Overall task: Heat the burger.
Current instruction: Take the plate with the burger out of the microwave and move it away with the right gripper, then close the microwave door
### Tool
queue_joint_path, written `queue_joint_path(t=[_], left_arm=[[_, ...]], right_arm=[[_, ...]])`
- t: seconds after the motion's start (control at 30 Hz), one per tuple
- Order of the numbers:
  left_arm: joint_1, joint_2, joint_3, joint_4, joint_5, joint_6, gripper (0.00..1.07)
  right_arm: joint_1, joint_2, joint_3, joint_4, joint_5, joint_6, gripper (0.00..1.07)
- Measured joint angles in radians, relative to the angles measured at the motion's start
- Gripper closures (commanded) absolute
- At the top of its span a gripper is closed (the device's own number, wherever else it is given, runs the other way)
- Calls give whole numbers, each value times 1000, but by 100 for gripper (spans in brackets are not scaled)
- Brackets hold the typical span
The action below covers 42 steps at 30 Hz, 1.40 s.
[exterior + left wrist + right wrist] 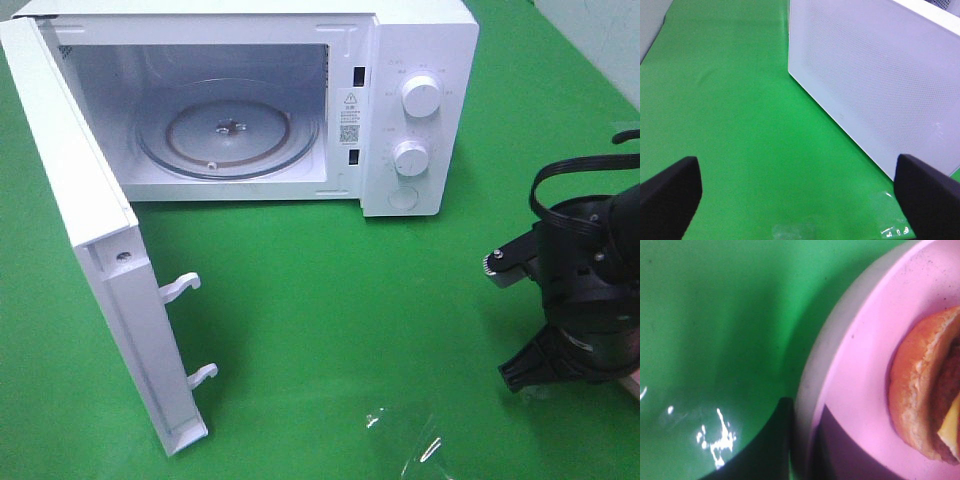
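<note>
The burger (930,395) lies on the pink plate (860,390), whose rim the right end effector (805,440) pinches; the left end effector (800,195) is wide.

You've got a white microwave (410,110) on a bright green cloth (350,300), its door (875,85) white with a fine dotted mesh pattern. Clear glass turntable (228,135) inside, two white knobs (419,97) on the panel. Black right arm (590,290), black left fingers (670,195). Burger (930,395): golden-brown bun, yellow cheese edge, on a pink plate (860,385).
</note>
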Motion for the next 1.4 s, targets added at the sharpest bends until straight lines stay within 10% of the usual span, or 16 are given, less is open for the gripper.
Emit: queue_joint_path(t=[0.23, 0.47, 0.8, 1.1, 1.4], left_arm=[[0, 0, 0, 0, 0, 0, 10], [0, 0, 0, 0, 0, 0, 10], [0, 0, 0, 0, 0, 0, 10], [0, 0, 0, 0, 0, 0, 10], [0, 0, 0, 0, 0, 0, 10]], right_arm=[[-20, 86, -39, -17, -15, 62, 99], [-23, 69, -40, 0, 10, 58, 61], [-23, -102, -38, 90, 1, -67, 50], [-23, -465, -40, 513, -108, -636, 25], [-23, -739, -40, 763, 6, -918, 25]])
